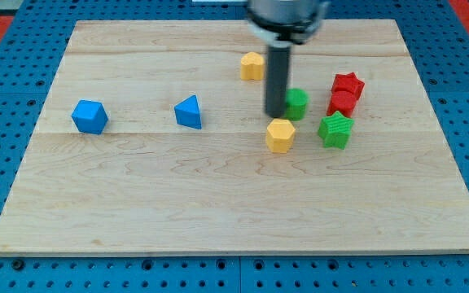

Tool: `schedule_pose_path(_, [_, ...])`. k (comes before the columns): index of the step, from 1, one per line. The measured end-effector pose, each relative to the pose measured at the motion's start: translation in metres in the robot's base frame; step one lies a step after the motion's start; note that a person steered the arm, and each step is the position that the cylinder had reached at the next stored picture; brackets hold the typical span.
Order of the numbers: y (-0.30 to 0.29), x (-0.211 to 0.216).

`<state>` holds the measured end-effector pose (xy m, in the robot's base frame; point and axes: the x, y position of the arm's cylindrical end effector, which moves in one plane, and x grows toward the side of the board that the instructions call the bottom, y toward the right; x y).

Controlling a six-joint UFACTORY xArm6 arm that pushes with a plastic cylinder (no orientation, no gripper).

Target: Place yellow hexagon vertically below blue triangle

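The yellow hexagon [281,135] lies right of the board's middle. The blue triangle [189,112] lies to its left and a little higher in the view. My tip [275,114] stands just above the yellow hexagon, close to its upper edge, with the green round block [297,104] right beside it on the view's right. The rod hides part of the green round block.
A second yellow block [252,65] lies near the view's top. A blue cube [89,116] lies at the left. A red star [348,84], a red block [342,102] and a green star [335,130] cluster at the right. The wooden board [137,203] sits on a blue perforated table.
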<state>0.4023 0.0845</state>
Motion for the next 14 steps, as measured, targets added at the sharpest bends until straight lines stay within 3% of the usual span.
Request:
schedule_pose_path(2, [0.006, 0.028])
schedule_pose_path(4, [-0.032, 0.079])
schedule_pose_path(5, [-0.059, 0.079])
schedule_pose_path(11, [-0.067, 0.068])
schedule_pose_path(13, [-0.147, 0.043])
schedule_pose_path(14, [-0.156, 0.061])
